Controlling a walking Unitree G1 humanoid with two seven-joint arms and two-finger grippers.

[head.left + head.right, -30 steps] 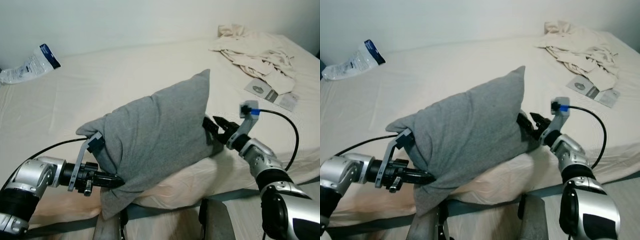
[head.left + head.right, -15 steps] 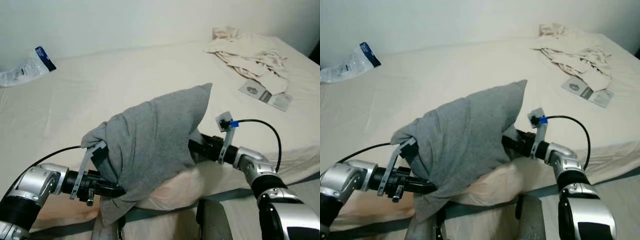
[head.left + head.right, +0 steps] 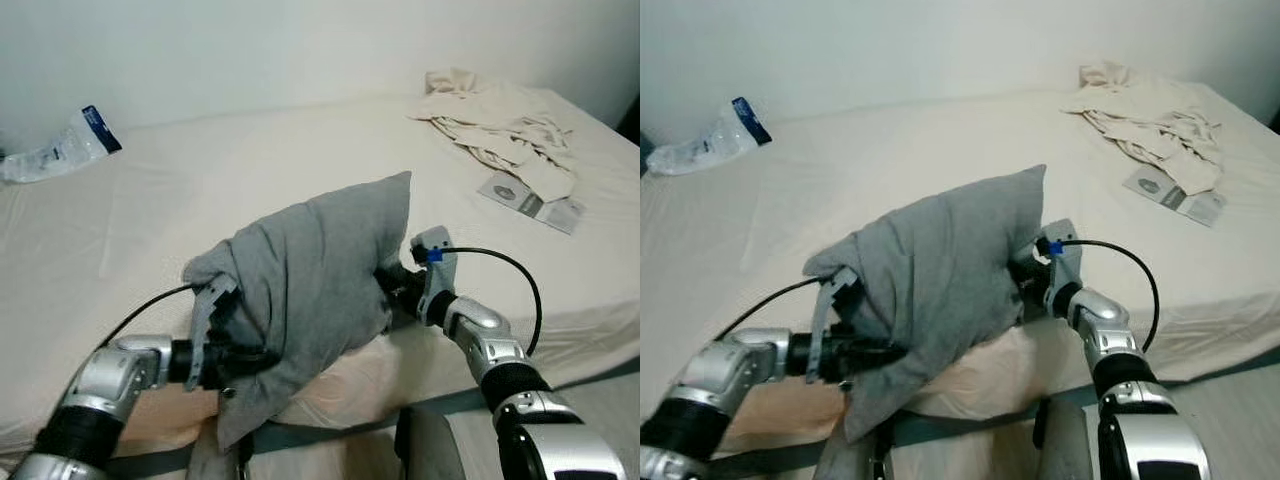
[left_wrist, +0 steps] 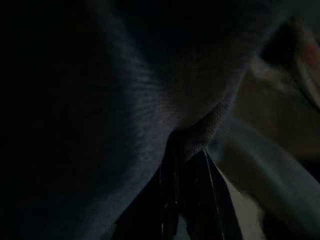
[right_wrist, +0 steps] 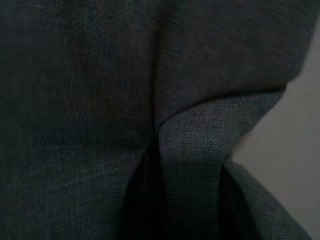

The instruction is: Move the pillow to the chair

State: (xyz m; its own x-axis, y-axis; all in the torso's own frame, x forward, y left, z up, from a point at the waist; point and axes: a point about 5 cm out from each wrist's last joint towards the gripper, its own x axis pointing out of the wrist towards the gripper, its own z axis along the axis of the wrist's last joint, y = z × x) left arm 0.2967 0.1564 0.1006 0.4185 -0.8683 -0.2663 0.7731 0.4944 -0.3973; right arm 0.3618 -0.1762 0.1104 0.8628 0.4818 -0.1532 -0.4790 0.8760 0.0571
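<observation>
pillow (image 3: 315,275) fold pinched, left gripper (image 4: 186,165), right gripper (image 5: 185,165)

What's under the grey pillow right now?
Beneath the grey pillow lies the cream bed edge. Left gripper and right gripper pinch its sides; the fabric covers their fingertips.

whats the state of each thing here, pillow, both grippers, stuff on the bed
grey pillow: lifted, squeezed between both grippers
left gripper: shut on pillow fabric
right gripper: shut on pillow fabric
beige clothes: crumpled on bed
plastic bag: lying flat on bed
booklet: lying flat
</observation>
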